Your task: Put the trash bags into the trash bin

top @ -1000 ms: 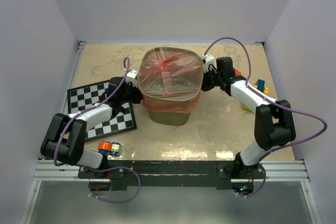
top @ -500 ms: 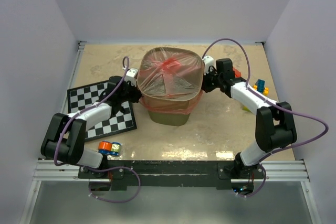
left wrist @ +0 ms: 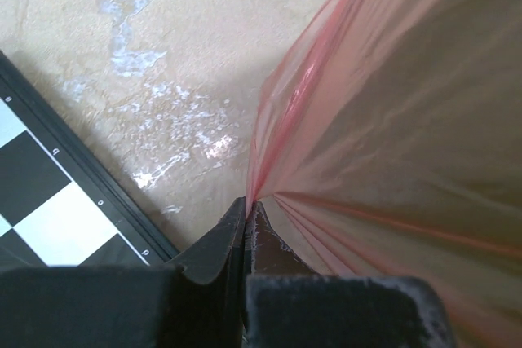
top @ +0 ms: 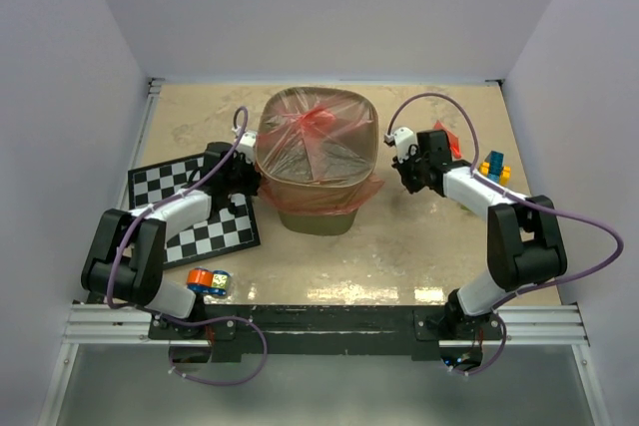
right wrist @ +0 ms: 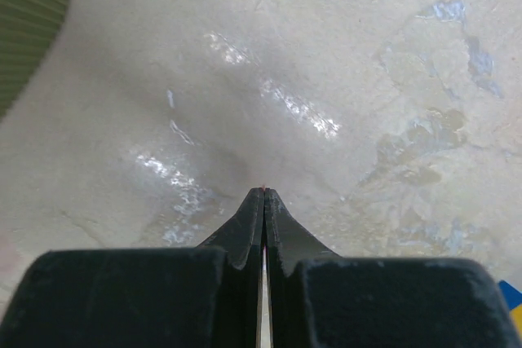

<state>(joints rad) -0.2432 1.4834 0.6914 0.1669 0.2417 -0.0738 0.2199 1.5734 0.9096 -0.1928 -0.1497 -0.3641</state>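
1. The table [top: 419, 246] carries the trash bin at the middle of its beige top.
2. The trash bin [top: 318, 218] stands upright. Only its lower olive wall shows below the plastic.
3. The trash bag [top: 315, 152], a red-pink sheet, is stretched across the bin's mouth. It hangs over the rim on all sides, with a bunched crease near the bin's far edge.
4. A chessboard [top: 225, 234] lies flat just left of the bin.
5. The left gripper [left wrist: 246, 204] sits against the bin's left side. Its jaws are pressed together on a gathered pinch of the bag, and the film fans out taut from the tips.
6. The right gripper [right wrist: 263, 193] is right of the bin and apart from it, low over bare table. Its jaws are closed tight, with only a tiny red speck at the tips; I cannot tell what the speck is.
7. Yellow and blue toy blocks [top: 494, 165] lie further right of the bin.
8. A small orange and blue toy [top: 208, 281] lies near-left of the bin.
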